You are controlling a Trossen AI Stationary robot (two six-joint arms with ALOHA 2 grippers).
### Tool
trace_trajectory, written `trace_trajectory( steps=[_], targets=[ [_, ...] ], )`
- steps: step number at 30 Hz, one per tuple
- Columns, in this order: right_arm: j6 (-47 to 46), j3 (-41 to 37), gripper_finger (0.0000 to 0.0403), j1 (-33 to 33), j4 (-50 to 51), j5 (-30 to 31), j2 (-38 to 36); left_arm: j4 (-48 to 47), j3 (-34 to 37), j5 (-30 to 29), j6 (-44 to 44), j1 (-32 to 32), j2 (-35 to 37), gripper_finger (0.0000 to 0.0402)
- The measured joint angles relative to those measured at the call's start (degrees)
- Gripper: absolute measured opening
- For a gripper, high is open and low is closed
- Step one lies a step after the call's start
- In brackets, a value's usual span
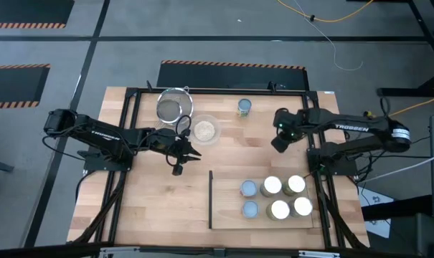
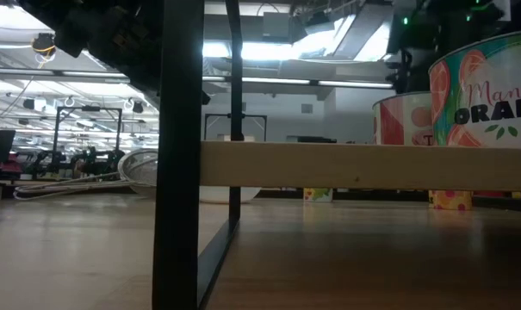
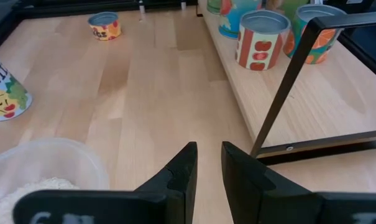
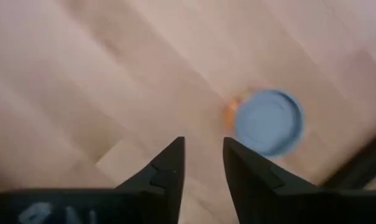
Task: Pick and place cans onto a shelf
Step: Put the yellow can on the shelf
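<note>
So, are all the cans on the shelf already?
No, the high view shows one can standing on the table, near its far edge, apart from the six cans on the shelf.

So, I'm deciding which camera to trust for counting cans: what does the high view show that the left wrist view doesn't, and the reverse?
Only the high view shows both arms, the right gripper above the table, the mesh strainer, and all six cans on the shelf: four white-topped, two blue-topped.

Only the left wrist view shows side labels, like the tomato-print can, and the narrow gap between the left gripper fingers.

Both show the shelf's dark upright edge, the bowl of grains and a can off the shelf.
</note>
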State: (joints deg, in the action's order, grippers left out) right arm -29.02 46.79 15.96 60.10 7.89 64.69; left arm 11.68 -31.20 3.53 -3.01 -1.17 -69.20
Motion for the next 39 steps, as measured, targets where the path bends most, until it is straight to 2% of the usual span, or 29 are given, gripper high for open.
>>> trace_trajectory(
  steps=[10,19,26,39],
  targets=[
    [-2.32,-5.00,0.0113,7.72,-10.16,-0.01,0.03,0.02,0.00,-0.04,0.04,0.00,0.01,0.0066],
    [-2.44,-10.49,0.0113,12.01,-14.37,0.06,0.04,0.00,0.00,-0.04,-0.02,0.02,0.01,0.0066],
    [-2.46,-16.02,0.0113,13.56,-23.24,0.05,0.04,0.00,0.00,-0.04,-0.02,0.02,0.01,0.0066],
    [-2.28,-19.15,0.0113,14.04,-26.10,0.16,0.09,0.00,0.00,-0.04,-0.01,0.01,0.01,0.0066]
  ],
)
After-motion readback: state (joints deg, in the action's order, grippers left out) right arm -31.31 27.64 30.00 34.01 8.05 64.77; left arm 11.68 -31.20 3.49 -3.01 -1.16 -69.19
